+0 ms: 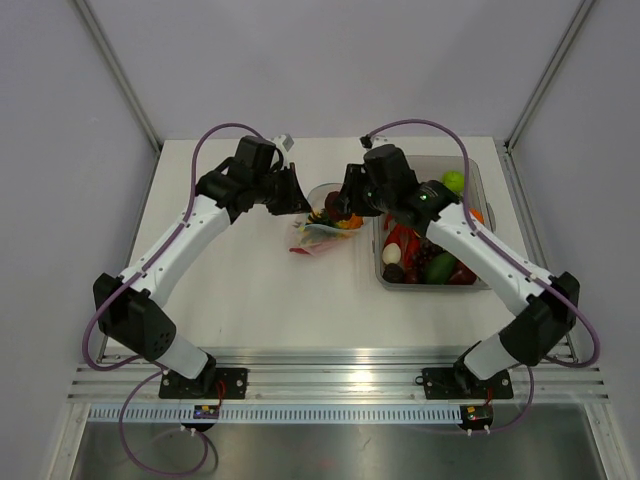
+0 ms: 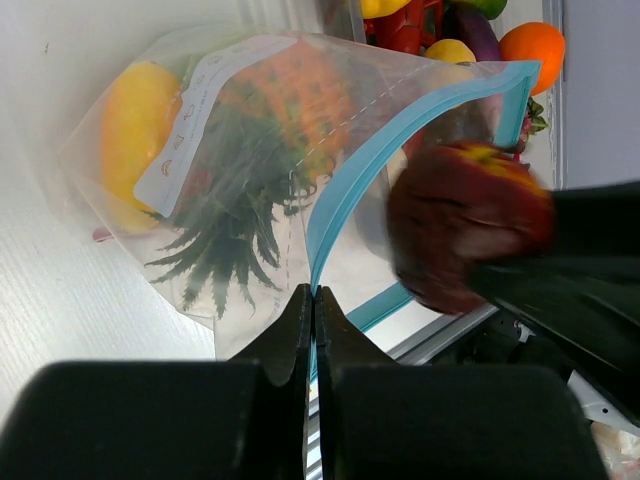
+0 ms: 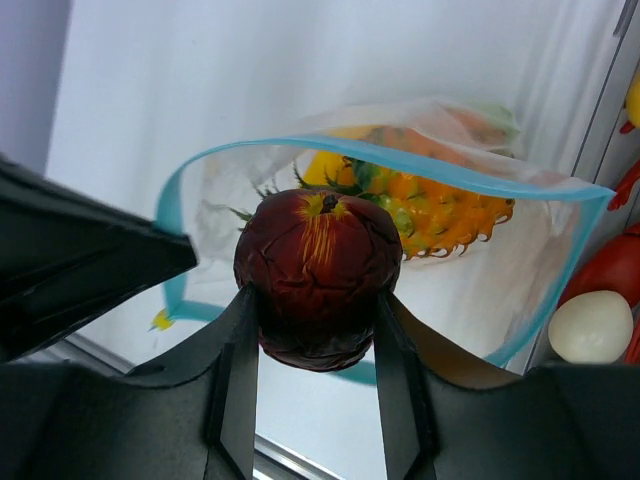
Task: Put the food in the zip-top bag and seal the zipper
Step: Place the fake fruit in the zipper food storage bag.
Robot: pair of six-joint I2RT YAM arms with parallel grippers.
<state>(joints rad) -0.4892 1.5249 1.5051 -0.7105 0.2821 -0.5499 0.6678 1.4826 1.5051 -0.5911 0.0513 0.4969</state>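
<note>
The clear zip-top bag (image 1: 322, 232) lies mid-table with its mouth held open. Inside it are an orange toy pineapple (image 2: 290, 100) and a yellow fruit (image 2: 135, 130). My left gripper (image 2: 314, 300) is shut on the blue zipper strip (image 2: 350, 190) at the mouth's edge; it also shows in the top view (image 1: 292, 195). My right gripper (image 3: 315, 298) is shut on a dark red wrinkled fruit (image 3: 315, 265) and holds it right at the bag's open mouth (image 3: 400, 160). In the top view the right gripper (image 1: 345, 205) is close beside the left one.
A rigid clear tub (image 1: 478, 180) stands to the right of the bag, holding several more toy foods (image 1: 430, 262), among them a green one (image 1: 453, 181) and a white one (image 3: 592, 327). Metal frame posts rise at the table's back corners.
</note>
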